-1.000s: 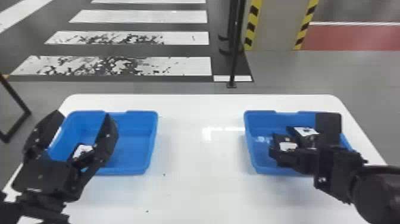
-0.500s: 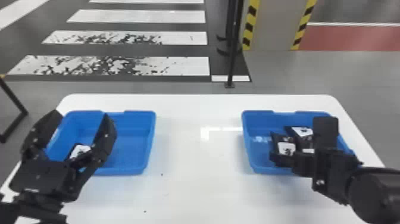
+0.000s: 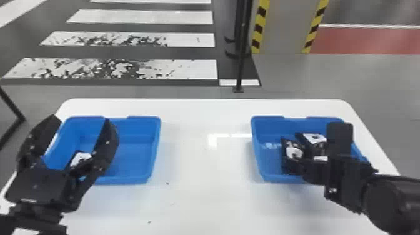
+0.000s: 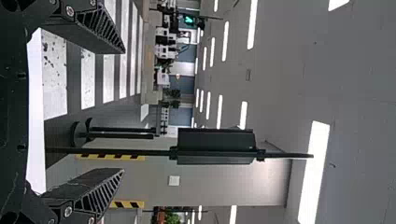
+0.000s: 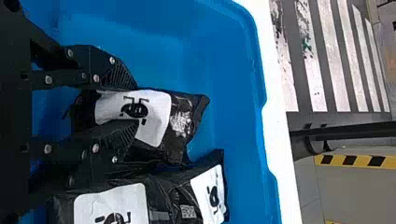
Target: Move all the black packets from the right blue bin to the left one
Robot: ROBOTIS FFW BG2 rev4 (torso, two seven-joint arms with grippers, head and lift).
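Within right end effector (image 3: 298,165), packet (image 5: 154,107)

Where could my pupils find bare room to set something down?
The white table looks free between the left bin and the right bin, and nearer, between the arms. Crowded: the right bin, with black packets and the right jaws, and the left bin's left side, where a packet lies.

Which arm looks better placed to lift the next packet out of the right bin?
The right, I'd say: its gripper is in the right bin, right at a packet. The left gripper is across the table, by the left bin.
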